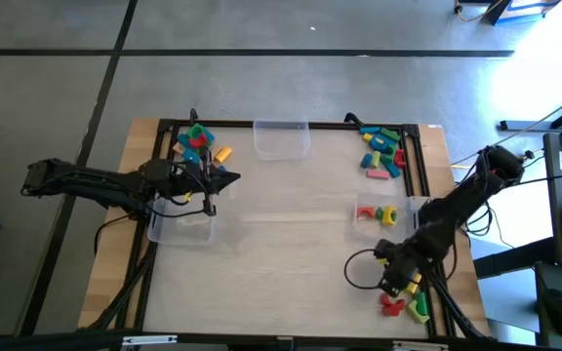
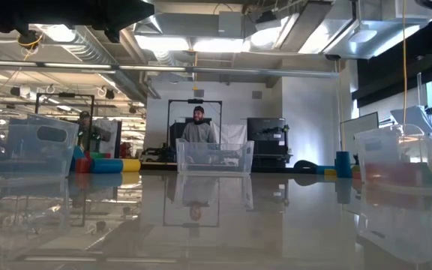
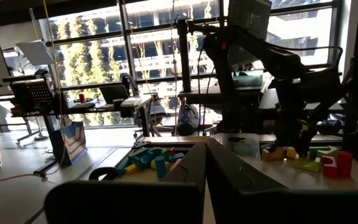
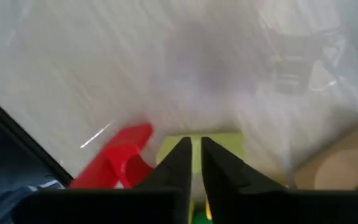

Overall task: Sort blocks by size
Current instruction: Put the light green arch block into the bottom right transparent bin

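The right hand (image 1: 395, 283) is low at the near right corner of the surface (image 1: 281, 263), close to the right edge. Its 2 fingers (image 4: 180, 163) stand narrow, with only a thin gap, directly over a yellow-green block (image 4: 197, 146); I cannot tell if they grip it. A red block (image 4: 120, 162) lies just beside this one. In the high view, a few red, yellow and green blocks (image 1: 405, 304) lie in this corner, near the dark frame rail.

The left hand (image 1: 224, 178) waits over the far left part, fingers pressed together, holding nothing. It hangs above a clear bin (image 1: 181, 222) at the left edge, near a pile of blocks (image 1: 199, 143) in the far left corner.

More blocks (image 1: 381, 151) lie in the far right corner. A second clear bin (image 1: 282, 138) stands at the middle of the far edge, and a third bin (image 1: 379, 214) near the right edge holds 2 or 3 blocks.

The wide middle of the surface is open for moving.

A person (image 2: 198, 127) shows in the room beyond the surface.
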